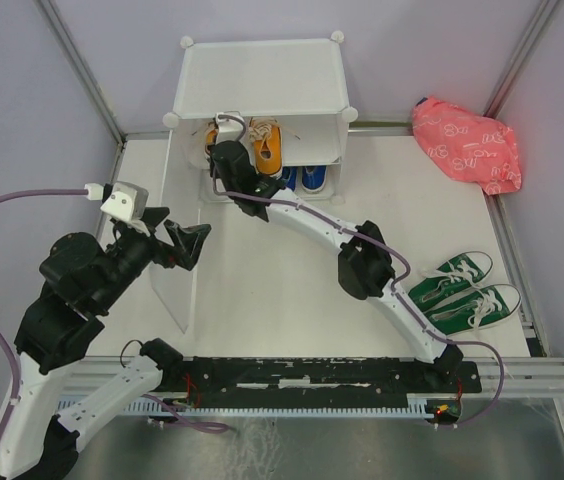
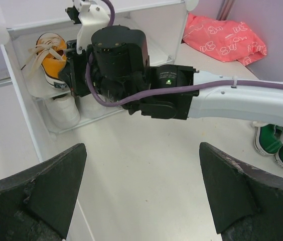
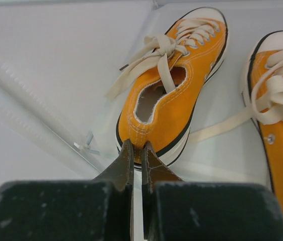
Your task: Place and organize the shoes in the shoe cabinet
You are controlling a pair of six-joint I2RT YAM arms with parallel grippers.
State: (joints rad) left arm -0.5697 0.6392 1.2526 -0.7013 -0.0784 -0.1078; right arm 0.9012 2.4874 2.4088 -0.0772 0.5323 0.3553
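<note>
The left pincer (image 2: 142, 165) gapes wide above the counter (image 1: 282, 280), holding nothing. In the shoe cabinet (image 1: 262, 80), the orange pair (image 1: 265, 145) sits on the upper shelf and the blue pair (image 1: 302, 178) below. The right pincer (image 3: 134, 150), nearly together, nips the heel of one orange sneaker (image 3: 166, 95). The green pair (image 1: 462, 290) lies on the counter to the right, so it looks like the last to shelve.

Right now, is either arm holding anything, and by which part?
The right gripper, jaws shut, pinches the heel rim of one orange sneaker in the cabinet. The left gripper is open, holding nothing.
</note>
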